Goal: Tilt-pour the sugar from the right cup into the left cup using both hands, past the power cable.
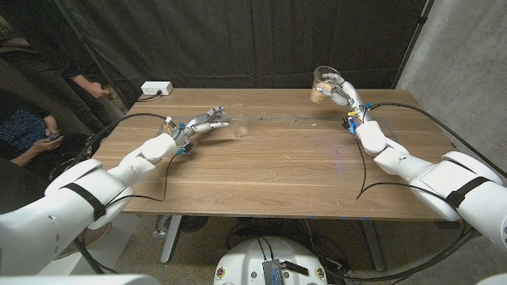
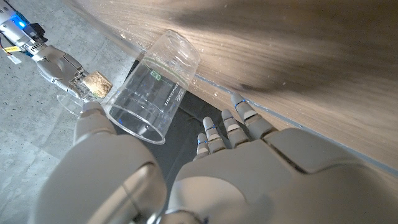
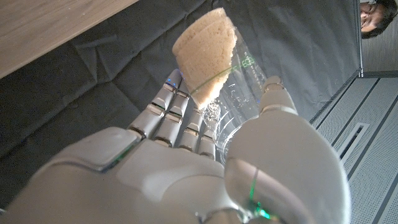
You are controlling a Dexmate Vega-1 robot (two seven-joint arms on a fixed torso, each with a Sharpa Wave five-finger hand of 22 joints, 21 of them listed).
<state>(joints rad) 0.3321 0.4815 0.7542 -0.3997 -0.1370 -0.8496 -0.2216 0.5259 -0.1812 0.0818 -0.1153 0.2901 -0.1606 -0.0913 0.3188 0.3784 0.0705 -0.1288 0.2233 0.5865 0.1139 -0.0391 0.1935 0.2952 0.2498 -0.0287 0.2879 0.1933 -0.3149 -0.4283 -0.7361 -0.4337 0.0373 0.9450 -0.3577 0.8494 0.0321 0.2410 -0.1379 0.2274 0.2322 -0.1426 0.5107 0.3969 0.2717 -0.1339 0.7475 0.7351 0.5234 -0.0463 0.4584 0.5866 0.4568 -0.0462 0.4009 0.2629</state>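
— Where is the sugar cup [image 1: 323, 85]?
— Up in the air, over the far right of the bench [image 1: 277, 170]. The right hand [image 1: 339, 93] holds it, tipped, with brown sugar [image 3: 204, 67] inside.
— And the other cup?
— The empty cup [image 1: 242, 130] stands a little left of the middle. The left hand [image 1: 204, 123] is just beside it, fingers spread wide, holding nothing.
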